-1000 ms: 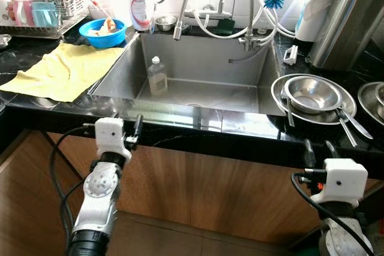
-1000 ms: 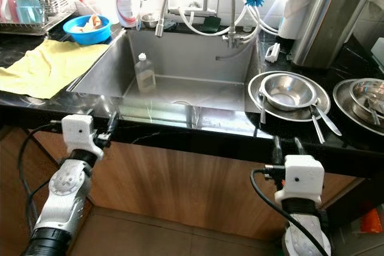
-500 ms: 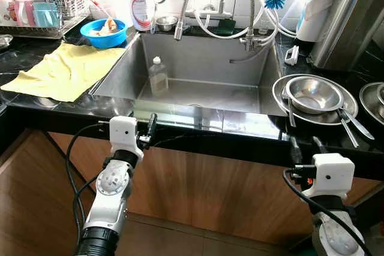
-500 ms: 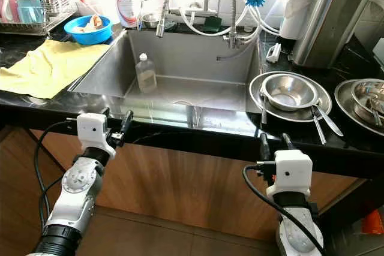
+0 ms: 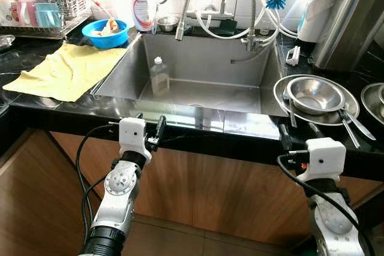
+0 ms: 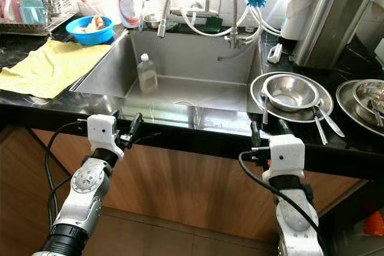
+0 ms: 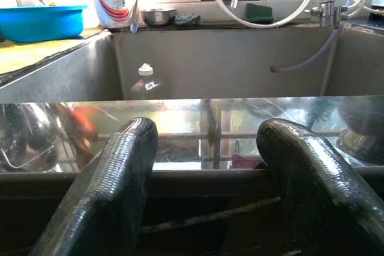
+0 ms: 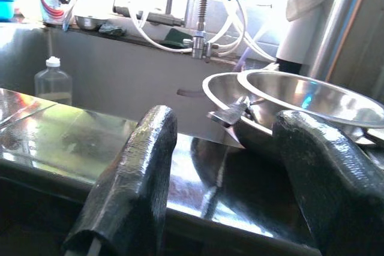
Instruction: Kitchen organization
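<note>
1. a deep stainless steel sink basin [image 5: 240,67] is sunk into the middle of the black stone counter [image 5: 36,103], with a small clear plastic bottle with a white cap [image 5: 158,77] standing upright on the basin floor near the basin's left wall.
2. most of the basin floor beside the bottle is seen as open steel.
3. a round steel bowl [image 5: 312,94] is seen nested on a wider round steel plate [image 5: 282,88] on the counter just right of the basin, with steel cutlery [image 5: 349,124] laid over the plate's rim.
4. a yellow cloth [image 5: 63,70] is spread flat on the counter left of the basin, reaching close to the counter's front edge.
5. behind the cloth a blue plastic bowl [image 5: 104,32] is set near the basin's back left corner, with a white detergent bottle [image 5: 141,10] just beside it.
6. the left gripper [image 5: 150,129] is held at the counter's front edge, before the basin's left part; its two black fingers [image 7: 114,190] are spread apart with nothing between them.
7. the right gripper [image 6: 264,130] is held at the same edge, just before the steel plate; its fingers [image 8: 132,178] are likewise parted wide and empty.
8. below the edge, brown wooden cabinet fronts [image 5: 204,190] are seen between the two arms.
</note>
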### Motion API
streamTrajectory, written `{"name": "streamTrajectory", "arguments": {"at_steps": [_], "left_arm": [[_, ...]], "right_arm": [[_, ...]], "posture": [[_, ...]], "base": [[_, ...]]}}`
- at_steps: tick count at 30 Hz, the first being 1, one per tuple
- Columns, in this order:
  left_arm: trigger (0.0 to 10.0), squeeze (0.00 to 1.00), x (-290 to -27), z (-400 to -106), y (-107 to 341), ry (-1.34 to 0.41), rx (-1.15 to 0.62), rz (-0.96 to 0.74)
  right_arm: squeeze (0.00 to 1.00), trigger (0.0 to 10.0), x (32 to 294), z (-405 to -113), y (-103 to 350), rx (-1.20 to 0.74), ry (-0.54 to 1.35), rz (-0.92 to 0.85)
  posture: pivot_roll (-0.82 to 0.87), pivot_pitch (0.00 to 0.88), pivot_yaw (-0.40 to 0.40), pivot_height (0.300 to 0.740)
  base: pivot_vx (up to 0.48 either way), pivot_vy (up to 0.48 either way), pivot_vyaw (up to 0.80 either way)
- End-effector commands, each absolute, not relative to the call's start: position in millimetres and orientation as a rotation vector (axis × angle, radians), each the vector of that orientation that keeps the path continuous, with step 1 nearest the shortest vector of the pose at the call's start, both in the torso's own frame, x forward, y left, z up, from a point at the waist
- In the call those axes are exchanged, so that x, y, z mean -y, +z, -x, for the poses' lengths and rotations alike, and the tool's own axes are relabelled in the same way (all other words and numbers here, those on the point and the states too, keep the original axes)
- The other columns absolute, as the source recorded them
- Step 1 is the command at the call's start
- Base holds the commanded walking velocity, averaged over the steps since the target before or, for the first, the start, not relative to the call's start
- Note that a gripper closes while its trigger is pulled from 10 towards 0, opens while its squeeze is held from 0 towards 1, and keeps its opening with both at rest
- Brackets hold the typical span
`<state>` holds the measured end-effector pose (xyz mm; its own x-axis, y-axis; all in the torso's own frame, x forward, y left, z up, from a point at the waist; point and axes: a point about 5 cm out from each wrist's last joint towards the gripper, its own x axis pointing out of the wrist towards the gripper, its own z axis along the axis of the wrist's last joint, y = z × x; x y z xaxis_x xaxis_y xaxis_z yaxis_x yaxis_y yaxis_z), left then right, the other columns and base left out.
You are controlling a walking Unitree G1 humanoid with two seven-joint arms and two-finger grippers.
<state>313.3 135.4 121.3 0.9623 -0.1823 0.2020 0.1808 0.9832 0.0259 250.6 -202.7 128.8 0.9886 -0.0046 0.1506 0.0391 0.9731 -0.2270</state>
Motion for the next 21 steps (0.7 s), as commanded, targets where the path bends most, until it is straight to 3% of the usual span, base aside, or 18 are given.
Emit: {"name": "streamTrajectory", "arguments": {"at_steps": [1,21], "left_arm": [[10.0,0.0,-132,-316,123,-0.2,0.204,-0.012],[10.0,0.0,-126,-325,127,-0.209,0.221,-0.004]], "right_arm": [[0.0,10.0,202,-252,128,0.15,-0.01,0.23],[0.0,10.0,197,-270,132,0.184,-0.017,0.214]], "posture": [[-0.14,0.0,0.037,0.74],[-0.13,0.0,0.044,0.74]], "base": [[0.0,0.0,0.0],[0.0,0.0,0.0]]}}
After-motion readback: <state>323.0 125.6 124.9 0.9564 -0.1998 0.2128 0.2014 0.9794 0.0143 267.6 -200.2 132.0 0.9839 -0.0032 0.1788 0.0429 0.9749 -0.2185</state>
